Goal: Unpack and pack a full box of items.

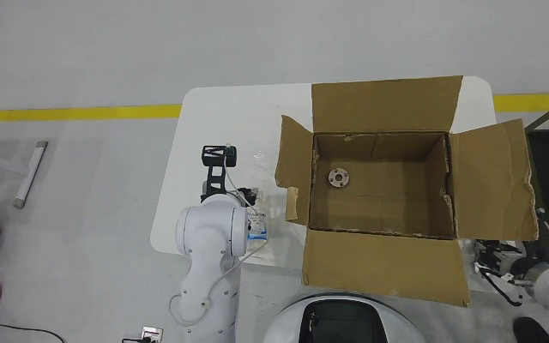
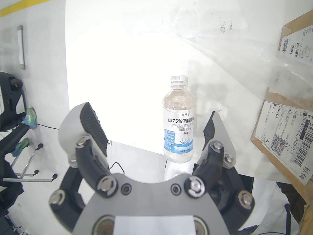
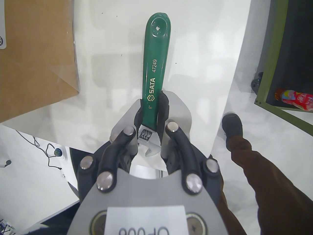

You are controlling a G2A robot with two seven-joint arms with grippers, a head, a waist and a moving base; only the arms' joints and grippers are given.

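Box (image 1: 386, 103) sits open on the right part of the white table (image 1: 223, 120). All four flaps are folded outward and the long side runs left-right. The top view looks straight into it: bare cardboard floor, with one round metal flange (image 1: 339, 177) lying flat toward the far-left corner.

Bottle (image 2: 178, 123) is clear, with a white cap and a blue-and-white label. It lies on its side, long axis flat along the table, cap away from the robot. It is on the table close to the robot-side edge, left of the box and not touching it. The left wrist view gives its side and label. There it shows in the gap between the fingers of the left gripper (image 2: 149, 110), nearer one finger than the other and touching neither. The fingers are spread wide with nothing held. Can't tell whether the bottle is between the pads or beyond them. Past the bottle, clear plastic film (image 2: 185, 23) lies on the table, stretching toward the box.

Wrench (image 3: 156, 57) is an adjustable type with a green handle. Right gripper (image 3: 151, 103) is clamped on the handle just by the metal head. The head sits back between the fingers toward the wrist. The handle sticks straight out past the fingertips, long axis in line with the gripper. It is over the table's right end, with a box flap just beside. Can't tell whether it rests on the tabletop or is held just above it.

Farther out, a yellow floor line (image 1: 86, 111) runs behind the table, and a grey bar (image 1: 26, 176) lies on the floor off to the left.
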